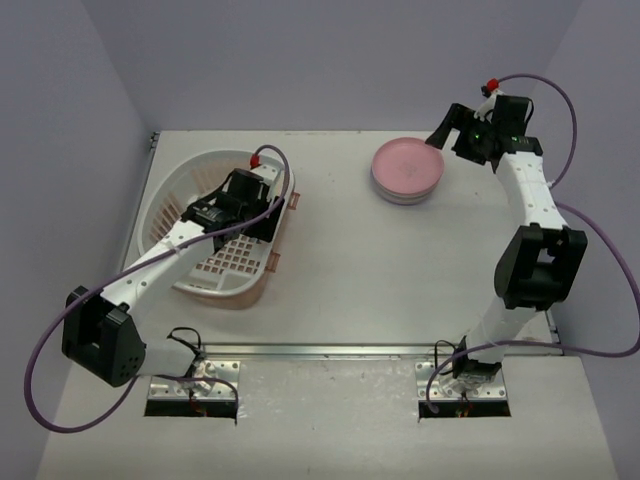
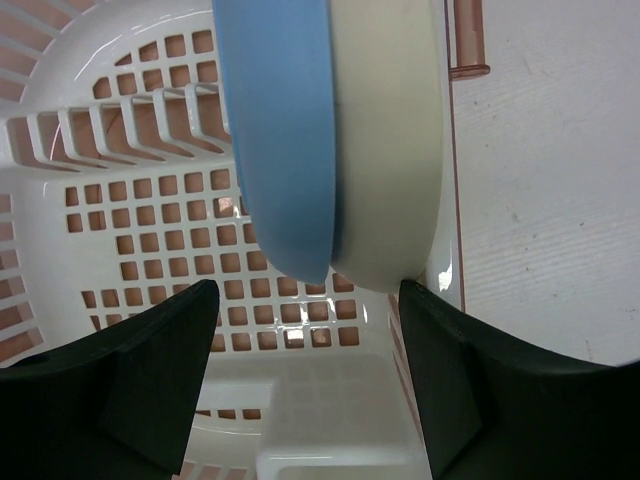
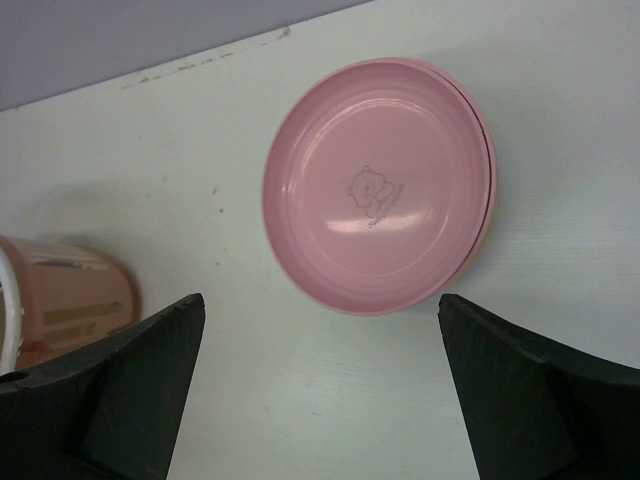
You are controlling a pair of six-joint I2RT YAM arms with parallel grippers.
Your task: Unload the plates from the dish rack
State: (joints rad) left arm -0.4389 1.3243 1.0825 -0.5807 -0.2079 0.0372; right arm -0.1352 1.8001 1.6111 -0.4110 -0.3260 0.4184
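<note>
left gripper (image 2: 305, 300) released, jaws apart, inside dish rack (image 2: 120, 230) | blue plate (image 2: 280, 130) and cream plate (image 2: 390, 140) on edge, touching each other, just ahead between its fingers, ungripped | right gripper (image 3: 320, 305) released, jaws wide, holding nothing | pink plate (image 3: 375, 185) flat on counter (image 3: 560, 330), just ahead

The white table (image 1: 350, 280) bears the dish rack (image 1: 160, 205) and, well apart, a pink-topped stack of plates (image 1: 407, 170).

Ahead of the left gripper (image 2: 303, 305), its fingers (image 2: 130, 380) matt black, the blue plate (image 2: 280, 130) and cream plate (image 2: 390, 140) look like smooth plastic, the dish rack (image 2: 150, 230) glossy. Before the right gripper (image 3: 320, 315) the pink plate (image 3: 378, 190) gleams; the table (image 3: 560, 100) seems matt.
</note>
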